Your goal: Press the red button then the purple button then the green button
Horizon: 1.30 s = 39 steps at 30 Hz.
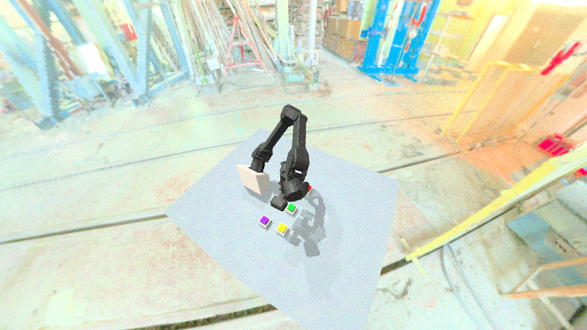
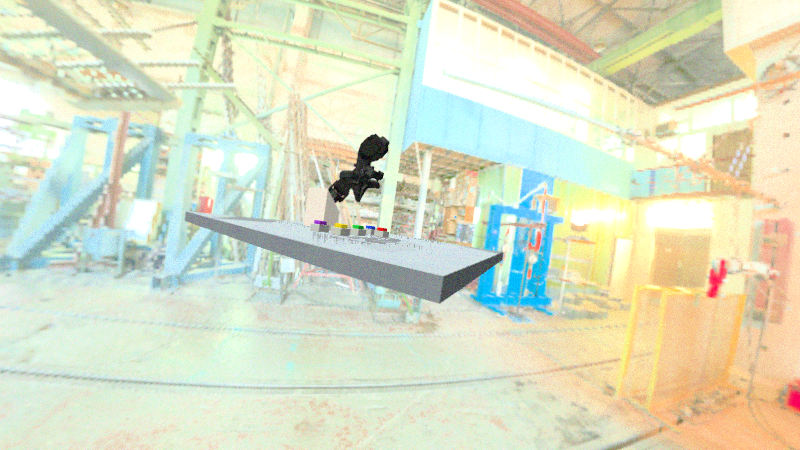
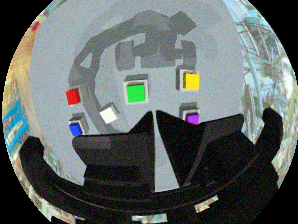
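The red button (image 1: 310,188) (image 2: 381,229) (image 3: 73,96) is mostly hidden behind the arm in the top view. The purple button (image 1: 264,221) (image 2: 320,222) (image 3: 193,118) stands at the other end of the group, partly covered by a finger in the wrist view. The green button (image 1: 291,207) (image 2: 358,227) (image 3: 135,93) stands between them, its cap raised. My gripper (image 2: 358,199) (image 3: 153,114) is shut and empty. It hangs well above the table, touching no button. In the wrist view its tips show just below and right of the green button.
The yellow button (image 1: 282,227) (image 2: 340,226) (image 3: 191,81) stands beside the purple and green ones. The blue button (image 2: 370,227) (image 3: 75,129) is near the red one. A small white block (image 3: 109,114) lies between blue and green. A beige upright panel (image 1: 252,179) stands by the arm.
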### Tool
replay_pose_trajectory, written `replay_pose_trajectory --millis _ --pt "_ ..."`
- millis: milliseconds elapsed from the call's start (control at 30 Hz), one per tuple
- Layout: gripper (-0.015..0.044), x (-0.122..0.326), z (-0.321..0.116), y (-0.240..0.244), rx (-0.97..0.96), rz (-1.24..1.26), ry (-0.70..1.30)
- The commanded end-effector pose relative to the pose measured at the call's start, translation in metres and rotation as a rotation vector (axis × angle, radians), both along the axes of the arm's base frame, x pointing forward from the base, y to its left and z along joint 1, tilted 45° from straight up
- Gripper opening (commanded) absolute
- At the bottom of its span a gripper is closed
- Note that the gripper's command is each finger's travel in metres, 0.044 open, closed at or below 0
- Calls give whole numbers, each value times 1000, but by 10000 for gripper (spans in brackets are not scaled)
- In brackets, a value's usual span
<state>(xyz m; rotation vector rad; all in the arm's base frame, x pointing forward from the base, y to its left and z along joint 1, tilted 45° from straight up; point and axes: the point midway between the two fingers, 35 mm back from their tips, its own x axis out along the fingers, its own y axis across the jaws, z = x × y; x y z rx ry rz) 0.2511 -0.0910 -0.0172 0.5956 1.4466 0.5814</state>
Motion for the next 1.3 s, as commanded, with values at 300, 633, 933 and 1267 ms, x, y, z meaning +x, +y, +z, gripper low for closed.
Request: replay_pose_trajectory --millis 300,633,933,1267 --pt "20 6 -17 44 17 -12 15" --pt "20 5 -32 60 20 -12 15" --pt "20 6 -41 69 20 -12 15" --pt "20 7 -52 81 21 -12 15"
